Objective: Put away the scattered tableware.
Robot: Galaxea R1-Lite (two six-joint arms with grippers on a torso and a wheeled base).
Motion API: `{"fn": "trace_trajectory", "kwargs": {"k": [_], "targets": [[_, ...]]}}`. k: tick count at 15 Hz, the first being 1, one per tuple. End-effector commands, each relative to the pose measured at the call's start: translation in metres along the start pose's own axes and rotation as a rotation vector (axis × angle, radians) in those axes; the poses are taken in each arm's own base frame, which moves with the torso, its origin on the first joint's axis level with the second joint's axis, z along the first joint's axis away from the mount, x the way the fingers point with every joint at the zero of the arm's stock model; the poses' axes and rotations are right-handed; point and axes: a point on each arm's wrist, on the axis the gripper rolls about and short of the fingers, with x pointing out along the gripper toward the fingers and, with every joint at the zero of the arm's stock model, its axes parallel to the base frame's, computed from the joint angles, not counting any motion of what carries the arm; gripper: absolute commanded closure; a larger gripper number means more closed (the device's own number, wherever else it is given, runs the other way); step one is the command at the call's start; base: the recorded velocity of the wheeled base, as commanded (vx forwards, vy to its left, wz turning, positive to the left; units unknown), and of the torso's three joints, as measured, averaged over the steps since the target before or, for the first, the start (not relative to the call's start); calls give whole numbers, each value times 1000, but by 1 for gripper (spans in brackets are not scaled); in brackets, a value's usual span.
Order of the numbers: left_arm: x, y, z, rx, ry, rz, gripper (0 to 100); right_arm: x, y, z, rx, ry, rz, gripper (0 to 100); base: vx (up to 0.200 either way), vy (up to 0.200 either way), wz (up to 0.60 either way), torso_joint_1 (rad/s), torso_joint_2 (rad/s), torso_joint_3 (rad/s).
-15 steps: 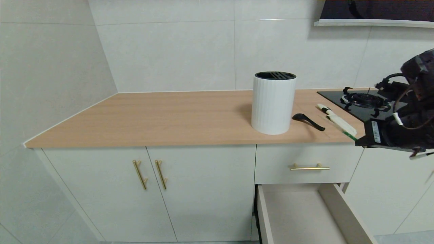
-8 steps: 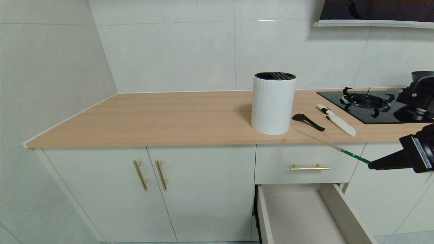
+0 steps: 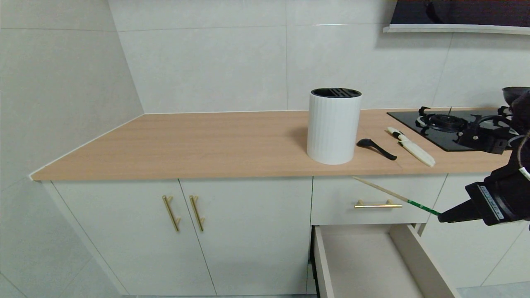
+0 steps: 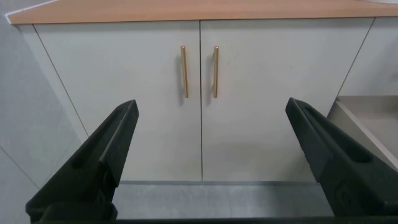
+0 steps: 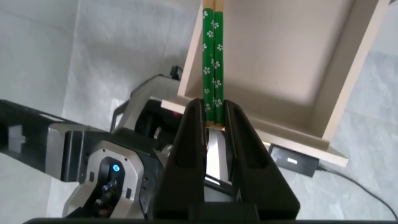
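Left gripper: fingers wide open, holding nothing, double cabinet doors straight ahead of them. Tiled walls, wood countertop. White slotted holder, black spoon and white knife sit on the counter, above and beyond the right fingers. Right gripper is clamped on the chopsticks, which jut past its fingers across a drawer front. Open drawer is just below. Gas hob is far right.

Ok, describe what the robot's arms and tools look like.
Both are matte black. The left tool has two broad, wedge-shaped fingers that taper toward the tips. The right tool narrows to a point at the front and has a white printed label on its side. Behind it, the right arm carries looping black cables.
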Motion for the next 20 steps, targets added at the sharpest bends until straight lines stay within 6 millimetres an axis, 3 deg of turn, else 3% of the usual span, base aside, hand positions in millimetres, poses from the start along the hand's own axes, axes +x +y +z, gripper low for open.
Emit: {"fn": "trace_trajectory", "kwargs": {"k": [1,6,20], "targets": [[0,0,0,0,0,1,0,12,1,1,-3,43,2,100,0,0,0,0,0,0],[0,0,0,0,0,1,0,17,1,1,-7,59,4,100,0,0,0,-57,148,87],[0,0,0,0,1,1,0,29,0,4,-2,97,1,100,0,0,0,-131,421,282]]}}
